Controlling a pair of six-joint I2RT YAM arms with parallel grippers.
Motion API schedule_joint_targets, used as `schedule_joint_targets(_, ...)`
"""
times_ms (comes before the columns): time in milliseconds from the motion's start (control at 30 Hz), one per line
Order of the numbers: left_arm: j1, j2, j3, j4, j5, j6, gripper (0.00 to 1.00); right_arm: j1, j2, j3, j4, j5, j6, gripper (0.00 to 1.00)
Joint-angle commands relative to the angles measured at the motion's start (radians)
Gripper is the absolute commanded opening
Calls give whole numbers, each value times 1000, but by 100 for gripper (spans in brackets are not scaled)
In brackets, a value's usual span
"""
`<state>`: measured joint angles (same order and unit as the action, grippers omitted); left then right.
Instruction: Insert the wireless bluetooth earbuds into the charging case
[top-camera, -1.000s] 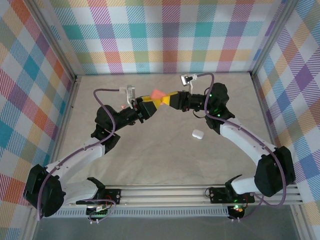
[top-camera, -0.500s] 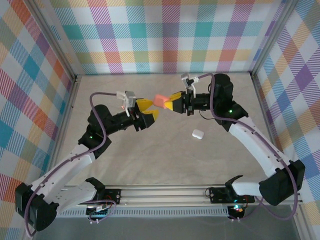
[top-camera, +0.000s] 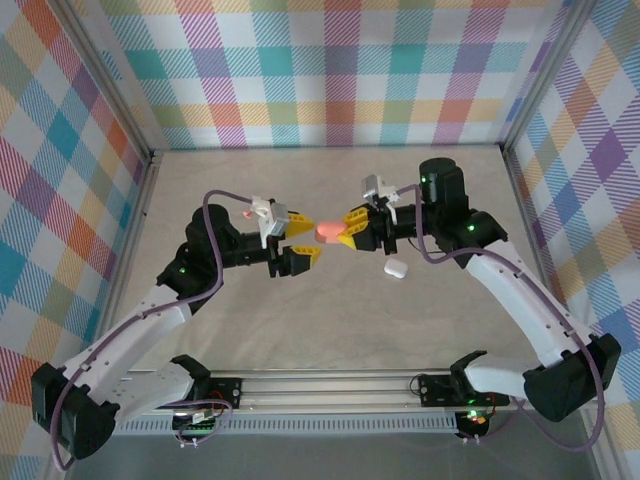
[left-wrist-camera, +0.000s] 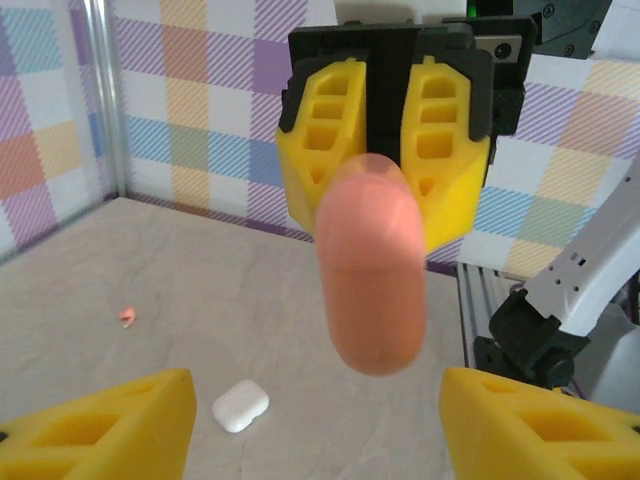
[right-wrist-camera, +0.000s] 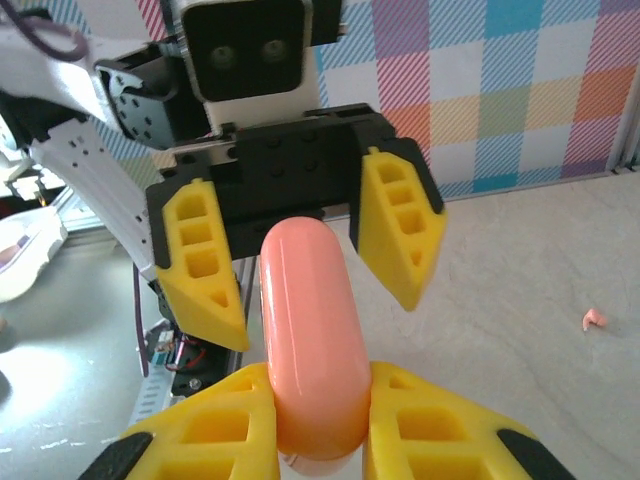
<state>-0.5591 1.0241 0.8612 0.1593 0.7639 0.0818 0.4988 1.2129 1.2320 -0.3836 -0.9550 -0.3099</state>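
Top external, progress: I'm seeing one earbud (top-camera: 247, 212) lying loose, uninserted.
Right pincer (top-camera: 343, 230): pinching charging case (top-camera: 327, 231) aloft.
Left pincer (top-camera: 302, 238): gaping.

Right gripper (top-camera: 345, 231), clamped on charging case (top-camera: 326, 231), has carried it down and back toward arm bases since a second ago. White case (top-camera: 395, 267), then well apart from that gripper, still lies well clear of it. Left gripper (top-camera: 308, 239) was crowded against case a second ago and drew off half a second ago. Now lined up facing it, fingers spread wide either side of case's free end, not touching.
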Motion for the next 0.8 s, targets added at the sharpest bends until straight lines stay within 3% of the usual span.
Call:
schedule_joint_targets(0,11,20,2,161,72,-80,63,8,-25,-19,-27,-28,-121,10)
schedule_joint_targets(200,10,56,14,224,100,-148,62,14,-33,-29,-52,-12,-158,9)
schedule_joint_targets(567,-8,109,31,202,129,-132,59,14,-35,-28,-20,0,-119,10)
schedule_joint_targets(767,-19,134,51,210,144,-130,49,14,-29,-29,-20,2,-115,10)
